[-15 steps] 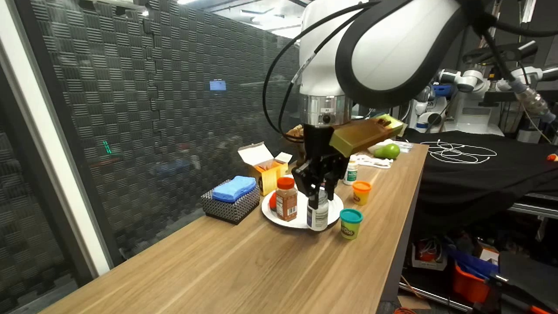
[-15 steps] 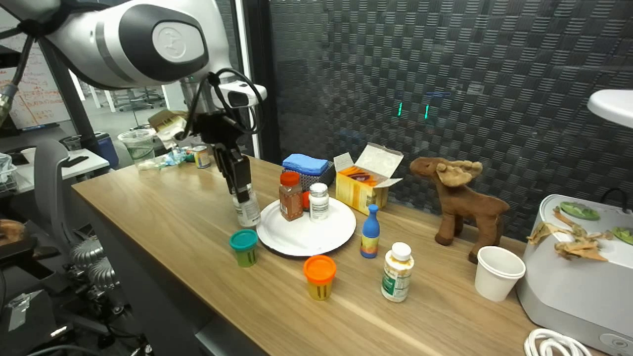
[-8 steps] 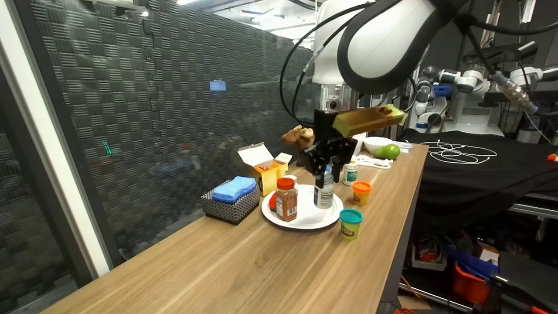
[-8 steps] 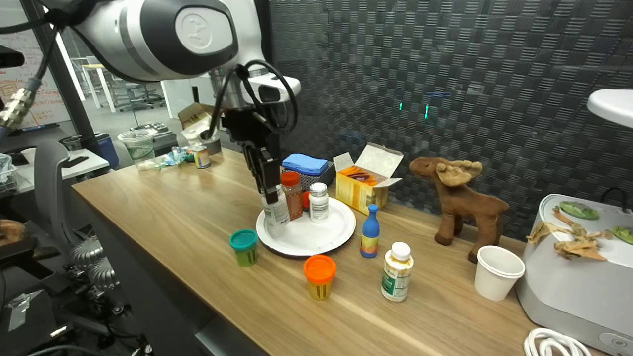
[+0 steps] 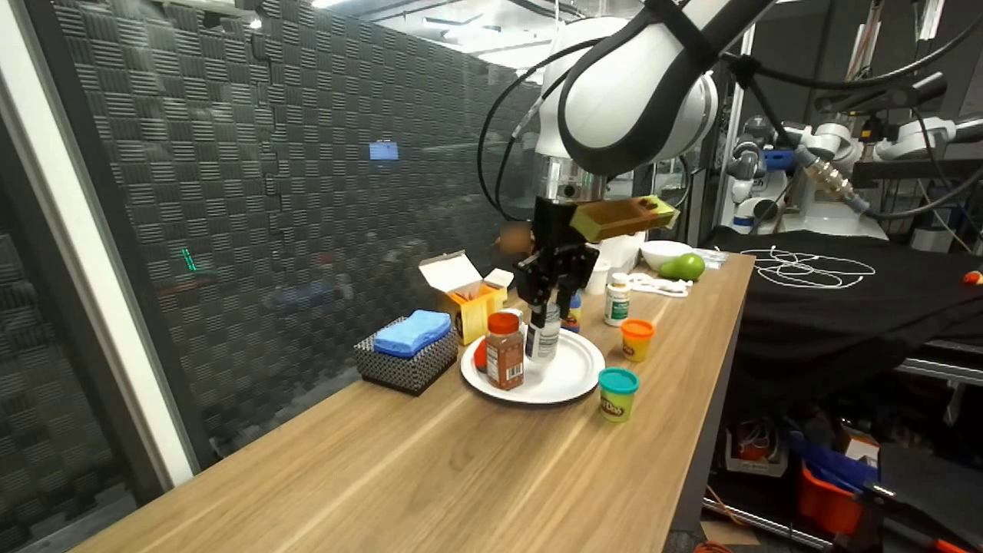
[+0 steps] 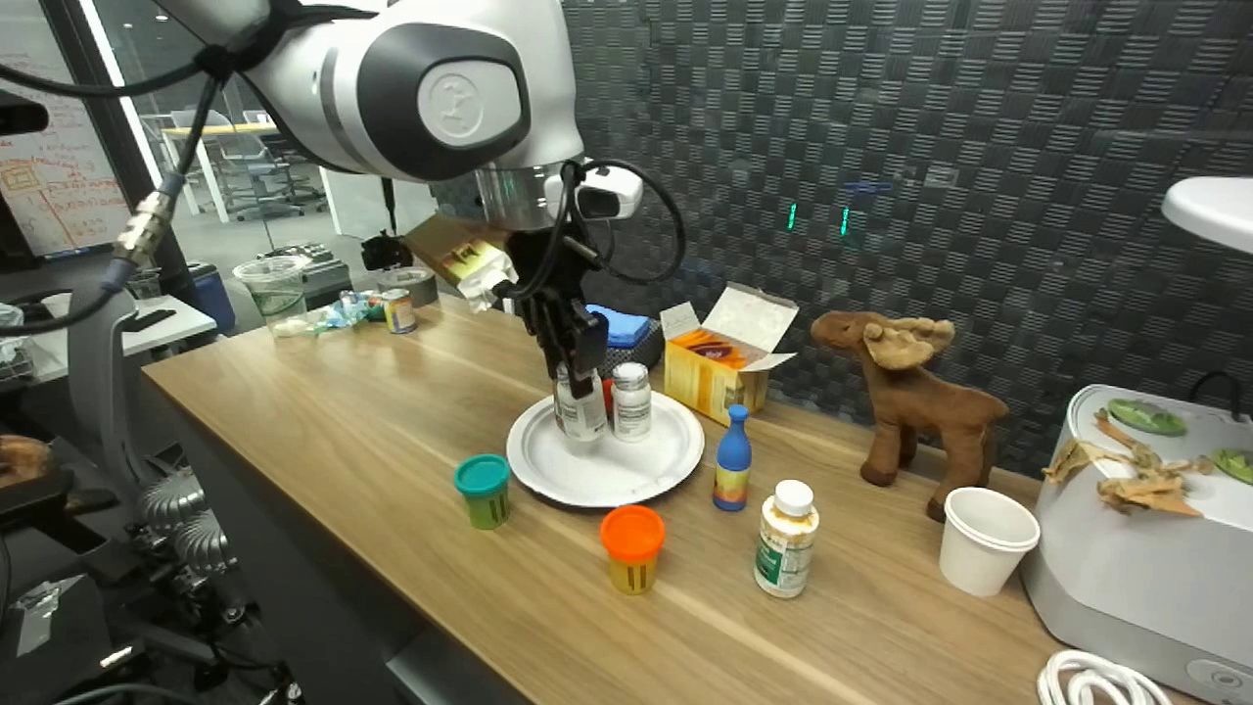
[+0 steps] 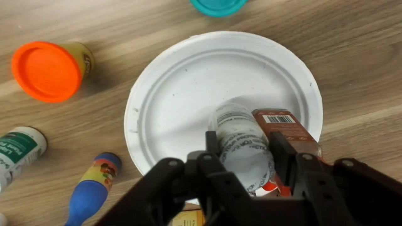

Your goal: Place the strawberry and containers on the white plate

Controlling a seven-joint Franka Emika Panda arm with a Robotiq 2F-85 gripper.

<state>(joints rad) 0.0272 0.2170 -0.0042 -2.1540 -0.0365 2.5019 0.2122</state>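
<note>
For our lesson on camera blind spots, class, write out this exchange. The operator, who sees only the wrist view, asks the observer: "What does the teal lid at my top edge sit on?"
Observer: A green Play-Doh tub, as both exterior views show.
Operator: My gripper covers part of the white plate. What stands there that I miss?
Observer: A capped white bottle, upright beside the gripped white bottle, seen in an exterior view.

On a wooden table (image 5: pixel 453 468) — white plate (image 6: pixel 607 480), teal-lidded tub (image 6: pixel 484 494), orange-lidded tub (image 6: pixel 632 550), yellow carton (image 6: pixel 713 382), toy moose (image 6: pixel 920 416)
</note>
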